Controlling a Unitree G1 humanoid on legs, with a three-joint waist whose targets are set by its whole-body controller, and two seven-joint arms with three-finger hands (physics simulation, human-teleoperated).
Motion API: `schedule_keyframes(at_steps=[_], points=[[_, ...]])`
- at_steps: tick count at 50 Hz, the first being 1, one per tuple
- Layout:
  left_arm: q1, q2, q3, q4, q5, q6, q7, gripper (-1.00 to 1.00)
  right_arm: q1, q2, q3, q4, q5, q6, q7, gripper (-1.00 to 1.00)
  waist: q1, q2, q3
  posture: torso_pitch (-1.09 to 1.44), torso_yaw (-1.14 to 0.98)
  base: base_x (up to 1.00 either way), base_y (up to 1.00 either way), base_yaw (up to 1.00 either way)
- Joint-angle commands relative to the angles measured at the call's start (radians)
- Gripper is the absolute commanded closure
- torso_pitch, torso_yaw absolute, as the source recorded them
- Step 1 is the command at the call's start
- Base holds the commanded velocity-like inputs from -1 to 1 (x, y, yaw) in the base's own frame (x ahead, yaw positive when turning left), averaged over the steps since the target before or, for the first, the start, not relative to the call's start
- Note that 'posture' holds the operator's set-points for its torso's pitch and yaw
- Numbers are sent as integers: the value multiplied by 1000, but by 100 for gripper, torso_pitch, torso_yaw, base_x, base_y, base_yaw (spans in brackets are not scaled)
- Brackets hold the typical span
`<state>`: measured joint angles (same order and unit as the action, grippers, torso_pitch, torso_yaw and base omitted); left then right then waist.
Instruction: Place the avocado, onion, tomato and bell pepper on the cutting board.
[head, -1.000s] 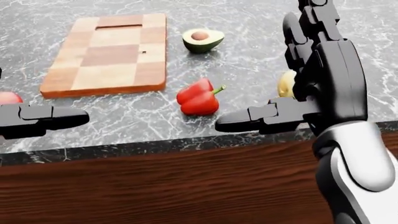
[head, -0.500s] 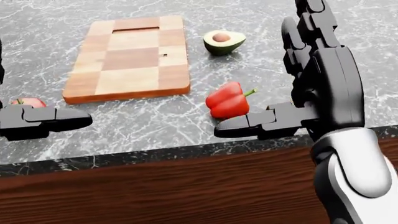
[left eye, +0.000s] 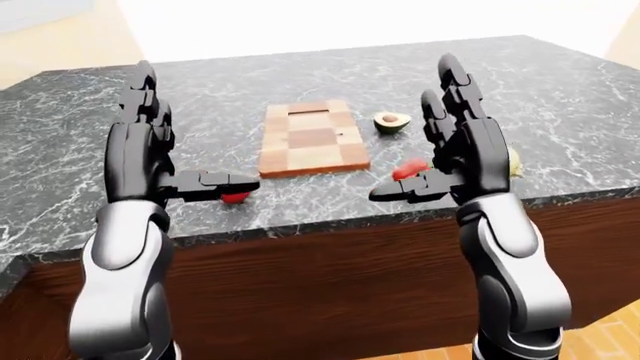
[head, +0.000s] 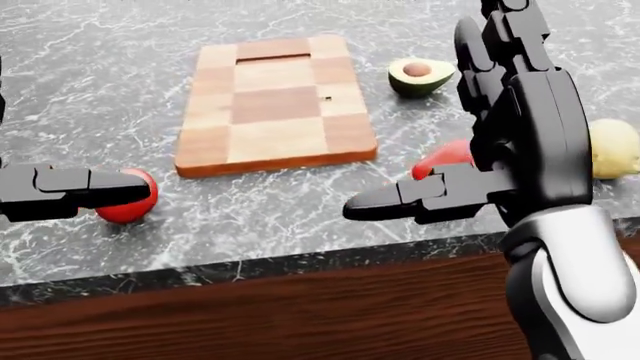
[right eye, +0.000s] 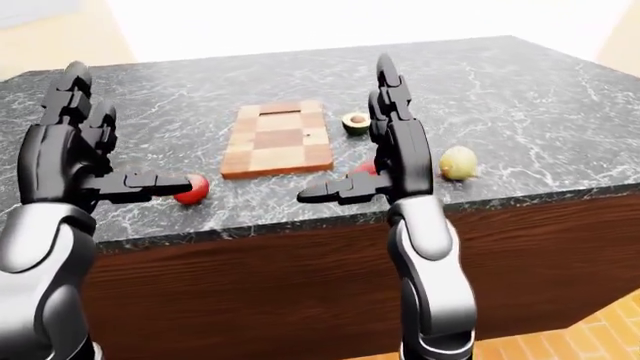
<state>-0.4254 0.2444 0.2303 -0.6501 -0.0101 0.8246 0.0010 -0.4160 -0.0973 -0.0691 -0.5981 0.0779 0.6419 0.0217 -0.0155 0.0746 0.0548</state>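
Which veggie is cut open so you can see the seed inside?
The green avocado half, lying right of the wooden cutting board. Its brown pit shows; the red tomato, red bell pepper and yellowish onion are whole.

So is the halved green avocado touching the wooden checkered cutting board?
Apart. The head view shows a strip of bare grey marble counter between the halved green avocado and the right edge of the wooden checkered cutting board.

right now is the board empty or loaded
Empty: the board shows bare wood; avocado, tomato and onion lie on the counter.
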Motion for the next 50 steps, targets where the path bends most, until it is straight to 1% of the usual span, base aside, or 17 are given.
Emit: schedule_keyframes(at_steps=[1, 3, 6, 12, 14, 15, 16, 18, 19, 22, 27, 28, 30, 31, 34, 37, 50], points=[[-25, 4, -5, -24, 5, -27, 1, -100, -29, -6, -23, -25, 11, -24, -9, -100, -1, -3, -11, 0, 0, 35, 5, 0], [-24, 3, -1, -30, 4, -24, 1, -100, -28, -10, -23, -30, 18, -22, -13, -100, 0, 2, -22, 0, 0, 36, 0, 0], [-17, 2, -2, -36, 5, -23, -1, -100, -22, -9, -23, -33, 27, -24, -17, -100, 8, -9, -22, 0, 0, 34, 0, 0], [-17, 1, 0, -35, 6, -24, -2, -100, -22, -9, -21, -17, 34, -33, -24, -100, 31, -58, -26, 0, 0, 36, -3, 0], [-20, 3, 0, -30, 7, -26, -2, -100, -25, -9, -21, -10, 34, -41, -25, -100, 33, -51, -28, 0, 0, 38, -10, 0], [-22, 3, 0, -28, 6, -26, -2, -100, -28, -7, -24, -3, 38, -40, -29, -100, 35, -68, -13, 0, 0, 4, 0, 0], [-22, 4, 1, -27, 7, -27, -1, -100, -26, -12, -15, 1, 26, -54, -29, -100, 33, -79, -37, 0, 0, 0, 0, 0], [-22, 5, 0, -25, 8, -28, -2, -100, -23, -10, -18, 3, 28, -57, -30, -100, 39, -119, -48, 0, 0, 0, 0, 0], [-24, 4, 1, -25, 7, -27, -1, -100, -24, -8, -21, 3, 31, -54, -32, -100, 37, -98, -26, 0, 0, 0, 0, 0], [-22, 4, 1, -27, 7, -27, -1, -100, -23, -10, -21, -3, 33, -53, -33, -100, 28, -116, -21, 0, 0, 0, 0, 0], [-20, 4, 1, -28, 6, -29, -1, -100, -30, -13, -22, -4, 36, -56, -36, -100, 19, -93, -6, 0, 0, 0, 0, 0], [-21, 3, 2, -30, 6, -27, 0, -100, -31, -13, -24, -5, 38, -55, -36, -100, 14, -83, -7, 0, 0, 0, 0, 0], [-19, 4, 1, -28, 8, -29, 0, -100, -31, -13, -24, -3, 38, -58, -38, -100, 6, -40, -24, 0, 0, 0, 0, 0], [-19, 4, 1, -31, 8, -26, 0, -100, -31, -13, -23, -3, 38, -58, -38, -100, 4, -57, -21, 0, 0, 0, 0, 0], [-19, 4, 3, -39, 8, -19, 0, -100, -25, -16, -27, -20, 42, -49, -37, -100, 7, -67, -46, 0, 0, 0, 0, 0], [-21, 7, 4, -42, 7, -12, -3, -100, -29, -20, -30, -34, 46, -34, -39, -100, 11, -76, -49, 0, 0, 0, 0, 0], [-11, 29, 50, -144, -35, 89, -9, -100, -25, -47, -63, -82, 45, 3, -37, -100, 16, -78, -49, 0, 0, 0, 0, 0]])
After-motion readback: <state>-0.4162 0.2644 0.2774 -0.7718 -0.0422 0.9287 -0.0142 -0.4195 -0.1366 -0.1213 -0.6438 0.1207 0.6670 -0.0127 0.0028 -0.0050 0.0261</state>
